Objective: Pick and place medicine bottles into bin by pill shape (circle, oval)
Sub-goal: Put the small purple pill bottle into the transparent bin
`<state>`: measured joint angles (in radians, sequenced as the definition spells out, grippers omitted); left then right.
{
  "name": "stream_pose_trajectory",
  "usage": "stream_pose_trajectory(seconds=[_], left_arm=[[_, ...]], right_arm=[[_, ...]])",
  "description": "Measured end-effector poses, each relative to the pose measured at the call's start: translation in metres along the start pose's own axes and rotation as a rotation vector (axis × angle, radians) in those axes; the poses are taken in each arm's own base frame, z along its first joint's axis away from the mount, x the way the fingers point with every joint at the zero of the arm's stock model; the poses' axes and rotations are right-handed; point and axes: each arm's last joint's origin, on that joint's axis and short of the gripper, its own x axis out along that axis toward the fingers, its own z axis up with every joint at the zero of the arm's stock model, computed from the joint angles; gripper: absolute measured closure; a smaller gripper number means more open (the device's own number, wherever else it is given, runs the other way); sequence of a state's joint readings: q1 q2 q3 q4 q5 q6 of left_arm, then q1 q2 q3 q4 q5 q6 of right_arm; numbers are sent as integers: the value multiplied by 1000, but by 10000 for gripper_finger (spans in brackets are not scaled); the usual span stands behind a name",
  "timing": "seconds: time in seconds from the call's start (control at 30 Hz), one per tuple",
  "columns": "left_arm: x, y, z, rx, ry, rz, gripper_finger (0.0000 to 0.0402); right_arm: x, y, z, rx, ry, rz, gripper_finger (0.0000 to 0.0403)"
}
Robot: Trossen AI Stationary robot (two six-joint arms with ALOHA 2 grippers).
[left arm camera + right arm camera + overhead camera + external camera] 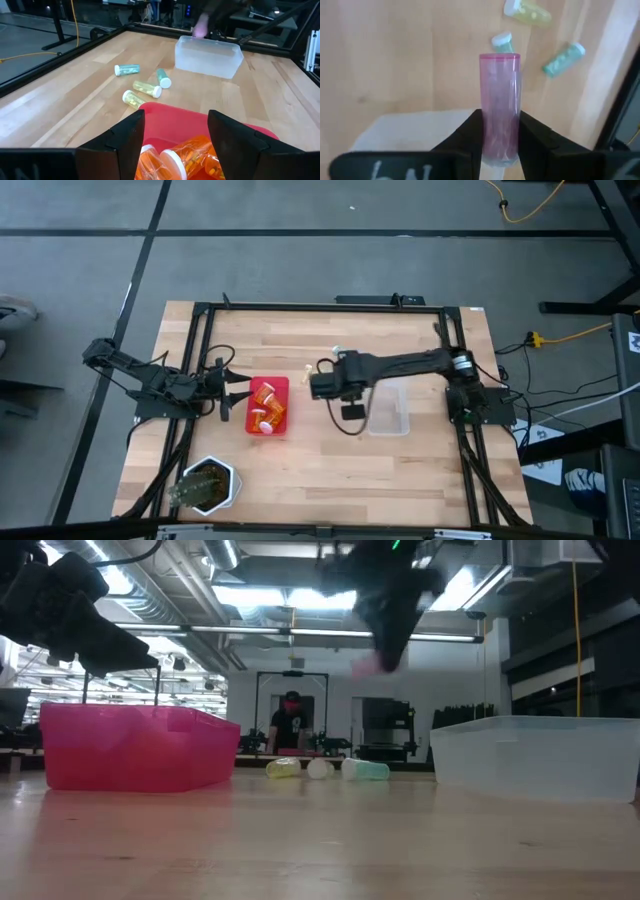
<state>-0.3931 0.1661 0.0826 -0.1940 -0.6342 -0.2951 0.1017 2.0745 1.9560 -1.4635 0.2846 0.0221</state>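
Note:
My right gripper hangs above the table between the red bin and the clear bin, shut on a pink vial. The vial also shows in the low view. My left gripper is open and empty over the red bin's left rim. Orange bottles with white caps lie in that bin. Several teal and yellow-green vials lie on their sides on the table behind the bins; they also show in the right wrist view. My right gripper pinches the pink vial's round sides between its two fingers, near the end that faces the wrist. The fingers come from above, pointing down. The vial sticks out past the fingertips along them, lifted clear of the table.
A white hexagonal pot with dark contents stands near the table's front left corner. A black frame runs around the table. A person stands in the room beyond the far edge.

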Motion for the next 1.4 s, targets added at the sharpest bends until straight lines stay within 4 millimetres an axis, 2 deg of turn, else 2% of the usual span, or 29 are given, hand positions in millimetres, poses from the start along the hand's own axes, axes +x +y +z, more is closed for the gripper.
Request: stream_pose_trajectory(seconds=[0.23,0.43,0.6,0.77,0.93,1.13,1.4], left_arm=[[0,0,0,0,0,0,190],[0,0,0,0,-1,0,190],[0,0,0,0,0,0,190],[0,0,0,0,0,0,190],[0,0,0,0,-1,0,190],[0,0,0,0,-1,0,190],[0,0,0,-1,-1,0,190]], right_arm=[[-54,1,-39,135,-49,-19,306],[-79,12,-59,188,-130,-20,305],[-61,30,-94,237,-52,-55,304],[-33,46,-123,327,-104,3,304],[-4,61,-134,352,-178,134,303],[29,69,-142,370,-150,131,303],[40,72,-145,416,-146,135,303]])
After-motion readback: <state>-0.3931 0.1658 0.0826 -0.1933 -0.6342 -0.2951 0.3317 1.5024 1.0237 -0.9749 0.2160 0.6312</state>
